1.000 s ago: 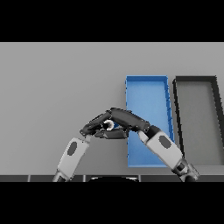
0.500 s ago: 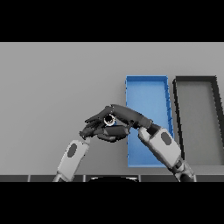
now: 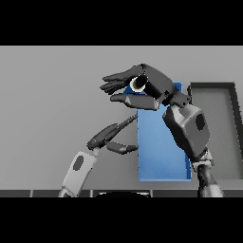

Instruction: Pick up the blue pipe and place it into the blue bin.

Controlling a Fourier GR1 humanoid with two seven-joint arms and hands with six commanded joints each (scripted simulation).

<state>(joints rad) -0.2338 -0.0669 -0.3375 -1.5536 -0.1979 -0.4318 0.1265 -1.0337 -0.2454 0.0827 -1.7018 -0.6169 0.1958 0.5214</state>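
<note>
One blue pipe shows, as a light ring with a black end and some of its blue body below, in the upper middle of the frame. The right hand is clamped on it: fingers arch over the top and the thumb lies underneath, so most of the pipe's length is hidden inside the hand. Hand and pipe sit over the upper left corner of the blue bin, raised off the grey desk.

Two bins stand side by side on the right half of the frame. The blue bin is in the middle right; the one dark grey bin is just beside it at the right edge. The right forearm crosses the blue bin's right side and covers part of the gap between the two.

The left hand is at lower centre, fingers straight and spread apart, holding nothing; its fingertips reach the blue bin's left wall.
</note>
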